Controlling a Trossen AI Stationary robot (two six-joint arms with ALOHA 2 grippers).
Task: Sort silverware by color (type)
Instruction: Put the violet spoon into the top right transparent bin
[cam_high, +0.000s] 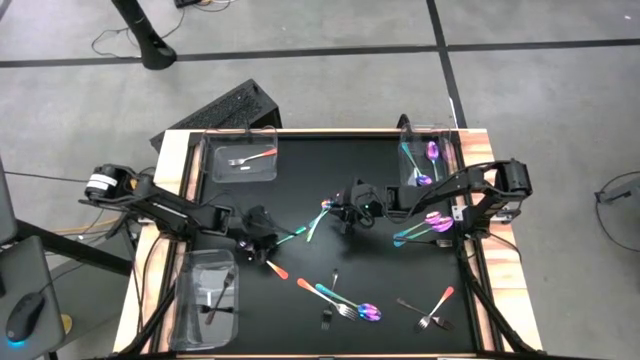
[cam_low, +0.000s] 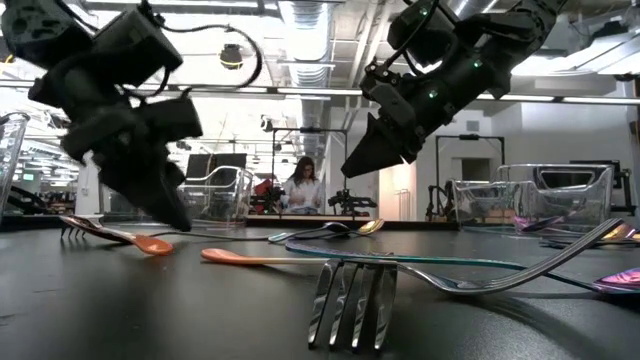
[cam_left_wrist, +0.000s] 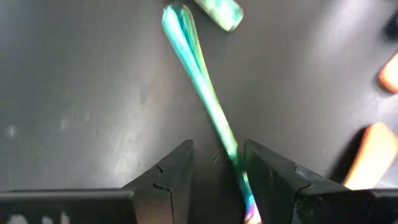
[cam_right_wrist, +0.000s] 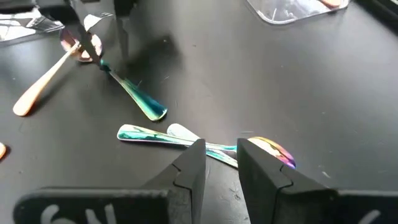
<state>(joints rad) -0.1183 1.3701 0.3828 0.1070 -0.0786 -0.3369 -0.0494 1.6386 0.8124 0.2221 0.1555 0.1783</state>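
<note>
Silverware: forks and spoons lie scattered over the black desk (cam_high: 300, 160) — most in the lower middle and lower right of the high view, a few already sorted into bins.
Nearest, low view: a silver fork (cam_low: 352, 300) lies tines-forward at the bottom centre, with an orange-handled piece (cam_low: 255, 257) just behind it.
Left pincer (cam_high: 262, 243): low over the desk at centre-left of the high view; its wrist view shows the jaws narrowly apart astride an iridescent teal handle (cam_left_wrist: 202, 87), not yet clamped on it.
Right pincer (cam_high: 352, 212): at the centre of the high view, jaws narrowly parted above an iridescent piece (cam_right_wrist: 155, 135), holding nothing that I can see.
Bins: a clear bin (cam_high: 240, 160) at upper left holds an orange-handled piece; another (cam_high: 205, 298) at lower left holds dark pieces; a third (cam_high: 425, 155) at upper right holds iridescent ones.
Step in hand: I judge both arms are picking iridescent pieces.
Next move: close squarely on the thin handle, lift — then carry to the upper-right bin.
</note>
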